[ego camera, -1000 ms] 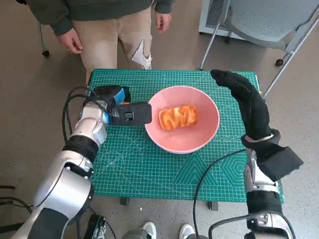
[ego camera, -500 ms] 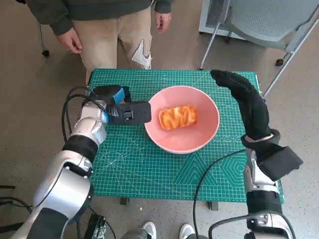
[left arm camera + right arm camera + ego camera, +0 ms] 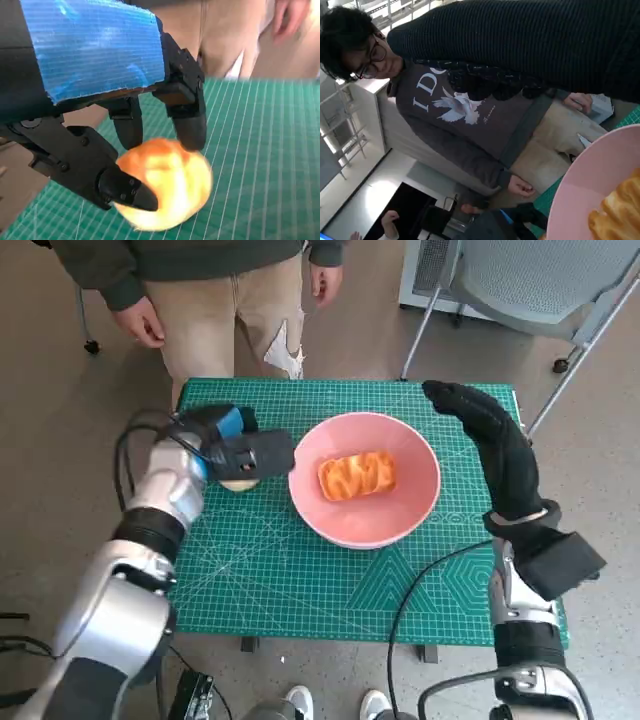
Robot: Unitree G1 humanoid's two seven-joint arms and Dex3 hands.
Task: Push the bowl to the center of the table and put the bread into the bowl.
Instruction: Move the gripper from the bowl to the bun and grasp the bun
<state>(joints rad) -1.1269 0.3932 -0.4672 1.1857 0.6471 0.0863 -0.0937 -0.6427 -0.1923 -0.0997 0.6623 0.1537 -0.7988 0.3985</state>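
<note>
Even, soft daylight fills the head view, with no harsh glare. The green mat and pink bowl look sharp and evenly lit; shadows under the bowl are faint. The wide lens bends straight lines near the edges.

The left wrist view is bright but soft: the round bread held in the left hand is blurred, and the blue tape carries pale sheen. The background beyond the mat is out of focus.

In the right wrist view, the glove of the right hand is dark, a window behind glows overexposed, and the bowl's rim is slightly blurred.
</note>
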